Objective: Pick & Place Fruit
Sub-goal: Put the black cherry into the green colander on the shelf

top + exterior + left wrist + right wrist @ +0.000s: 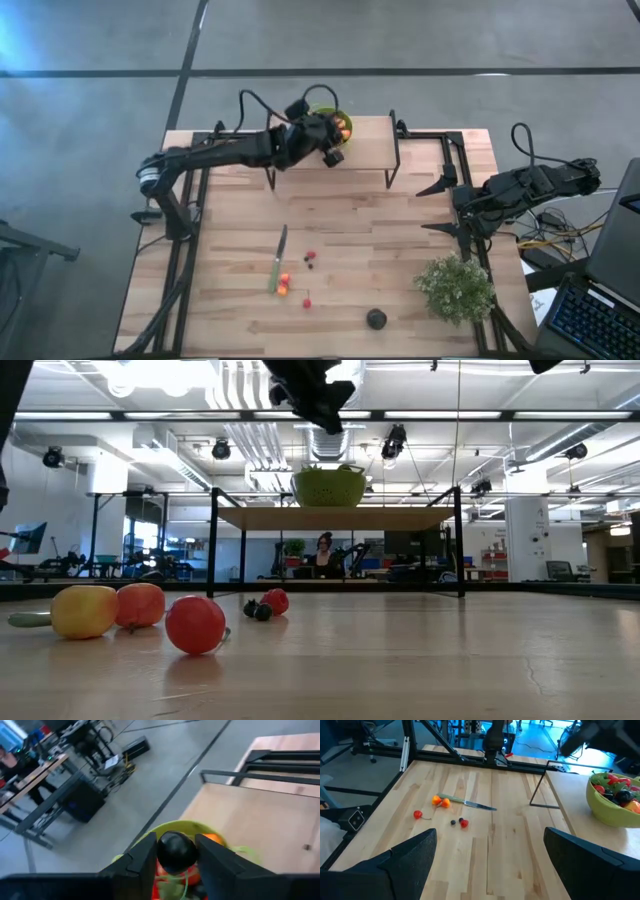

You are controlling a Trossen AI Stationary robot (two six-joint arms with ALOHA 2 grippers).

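My left gripper (176, 865) is shut on a dark round fruit (176, 851), above a green bowl (150, 834) that stands on a raised wooden shelf (365, 150) at the table's far side. The bowl (612, 805) holds red, orange and dark fruit. More fruit lies loose on the table: orange pieces (284, 285), red ones (311, 256), and two small dark ones. My right gripper (440, 208) stands open at the table's right side, clear of everything. My left gripper pinches the dark round fruit between its two fingers (142, 857), one on each side (161, 854). The fruit is lifted clear and sits above the bowl's rim. The fingers reach out toward the table's far edge, slanting slightly down.
A green-handled knife (277, 262) lies beside the orange pieces. A bushy pale-green plant (455, 288) stands at the near right. The shelf's black frame legs (394, 160) stand on the table. Behind the table is a room with desks and a person (325, 552).
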